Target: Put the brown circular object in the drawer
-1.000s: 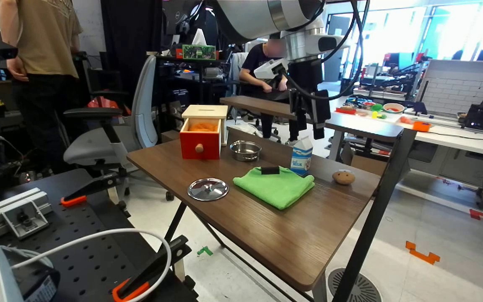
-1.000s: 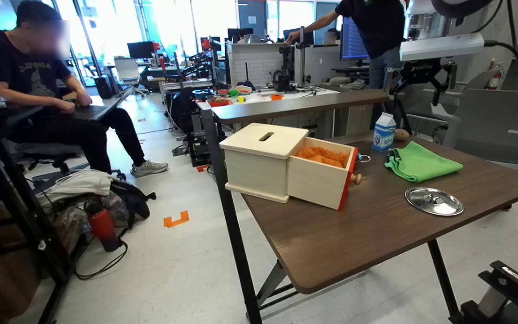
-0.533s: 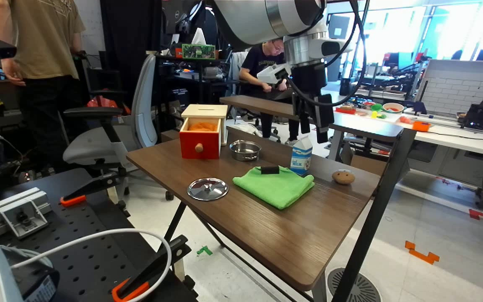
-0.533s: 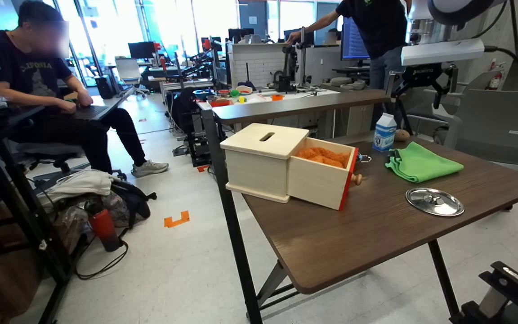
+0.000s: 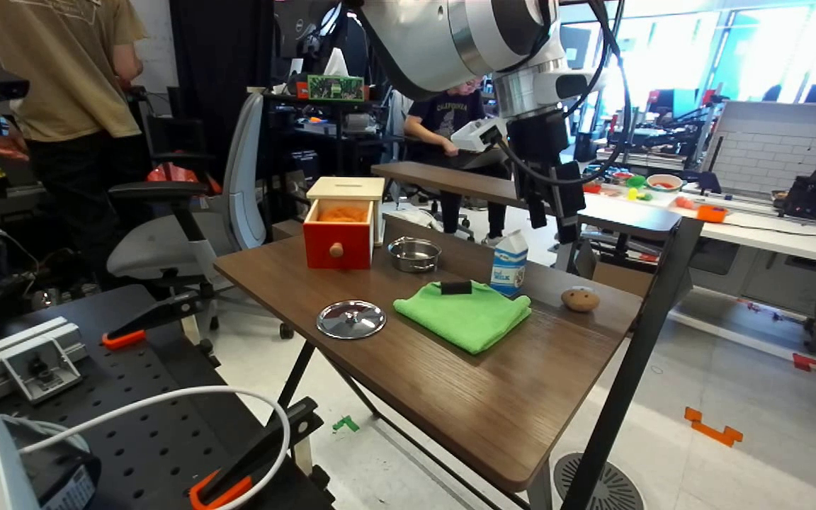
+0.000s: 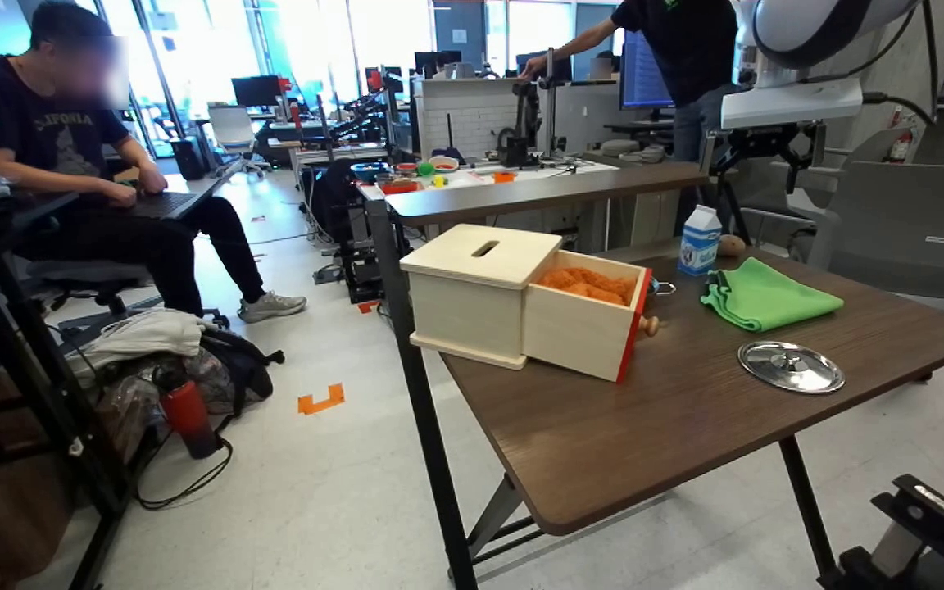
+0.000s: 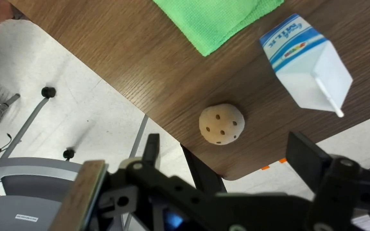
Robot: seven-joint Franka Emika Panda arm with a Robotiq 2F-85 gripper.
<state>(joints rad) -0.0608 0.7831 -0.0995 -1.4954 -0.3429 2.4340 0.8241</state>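
The brown circular object (image 5: 581, 299) is round with small dark holes. It lies near the table's corner, and it shows in the wrist view (image 7: 222, 124) and partly behind the milk carton in an exterior view (image 6: 732, 245). The drawer (image 5: 339, 244) has a red front with a wooden knob and stands pulled open from its light wooden box, with orange cloth inside. It also shows in an exterior view (image 6: 578, 324). My gripper (image 5: 553, 228) is open and empty, above the table near the milk carton. In the wrist view the jaws (image 7: 224, 136) are apart, with the round object between and beyond them.
A milk carton (image 5: 508, 263) stands close to the round object. A folded green cloth (image 5: 465, 315), a steel pot (image 5: 414, 255) and a shiny lid (image 5: 351, 319) are on the table (image 5: 493, 397). A raised shelf (image 6: 554, 192) runs along one side.
My gripper has moved right in an exterior view, past the milk carton towards the round object's side, staying high and open. The things on the table have not moved.
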